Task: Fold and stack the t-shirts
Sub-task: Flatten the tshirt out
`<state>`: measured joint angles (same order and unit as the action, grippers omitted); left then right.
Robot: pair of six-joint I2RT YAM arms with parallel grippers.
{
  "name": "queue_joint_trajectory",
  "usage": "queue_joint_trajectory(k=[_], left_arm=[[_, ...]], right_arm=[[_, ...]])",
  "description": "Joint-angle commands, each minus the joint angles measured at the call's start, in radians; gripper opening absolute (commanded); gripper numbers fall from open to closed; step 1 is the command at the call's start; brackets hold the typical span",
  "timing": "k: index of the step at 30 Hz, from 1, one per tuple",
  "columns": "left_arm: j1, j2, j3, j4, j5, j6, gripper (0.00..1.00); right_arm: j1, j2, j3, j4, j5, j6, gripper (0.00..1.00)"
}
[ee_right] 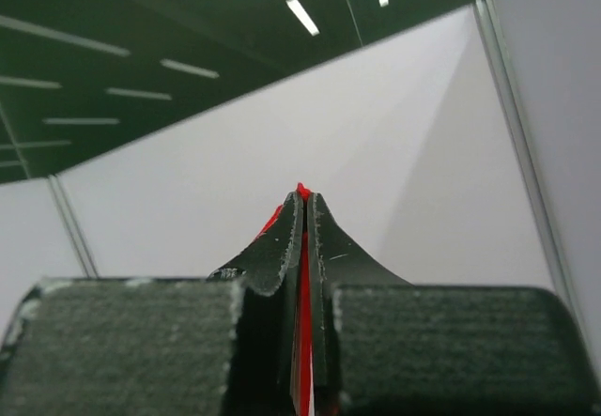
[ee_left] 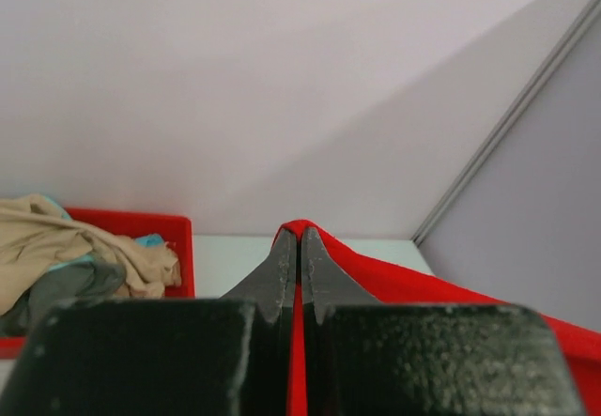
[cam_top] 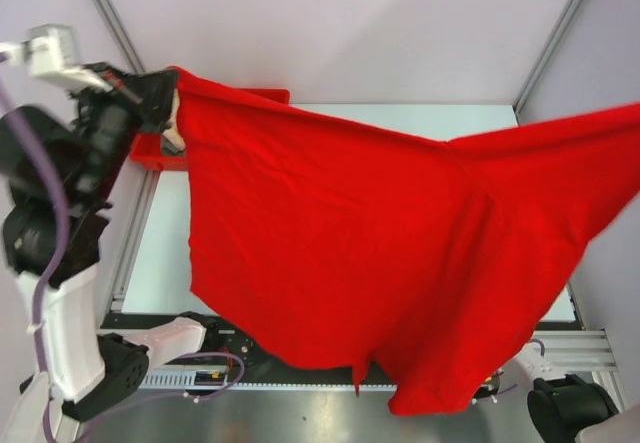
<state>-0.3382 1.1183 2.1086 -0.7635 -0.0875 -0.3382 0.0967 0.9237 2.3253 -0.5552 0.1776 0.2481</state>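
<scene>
Red t-shirt (cam_top: 340, 253) stretched left-right, hem seemingly nearest.

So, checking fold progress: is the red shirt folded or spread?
Spread: the red shirt hangs wide open above the table, stretched between both raised arms.

No text, label, brand, number or sign can be read anywhere in these views.

Stretched red t-shirt (cam_top: 340, 253) curtaining the table (cam_top: 165, 253); red tray (cam_top: 150, 153) far-left.
</scene>
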Motion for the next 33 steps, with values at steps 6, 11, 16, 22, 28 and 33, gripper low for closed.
queue_joint_trajectory(k=[6,11,16,22,28,33], left_arm=[[-0.002,0.043,-0.056,0.099,-0.08,0.027,0.0],[-0.004,0.028,-0.036,0.099,-0.072,0.005,0.0],[-0.004,-0.024,-0.048,0.095,-0.052,0.001,0.0],[-0.019,-0.139,-0.116,0.087,-0.063,0.014,0.0],[-0.079,-0.201,-0.069,0.063,-0.087,0.027,0.0],[-0.099,-0.261,-0.044,0.059,-0.101,0.019,0.0]], right_arm=[[0.07,0.112,-0.064,-0.014,0.137,-0.141,0.0],[0.09,0.142,0.02,-0.064,0.137,-0.142,0.0],[0.092,0.103,0.025,-0.068,0.122,-0.118,0.0],[0.092,0.035,0.043,-0.077,0.114,-0.073,0.0],[0.089,-0.02,0.077,-0.091,0.073,-0.006,0.0],[0.084,-0.046,0.075,-0.088,0.043,0.034,0.0]])
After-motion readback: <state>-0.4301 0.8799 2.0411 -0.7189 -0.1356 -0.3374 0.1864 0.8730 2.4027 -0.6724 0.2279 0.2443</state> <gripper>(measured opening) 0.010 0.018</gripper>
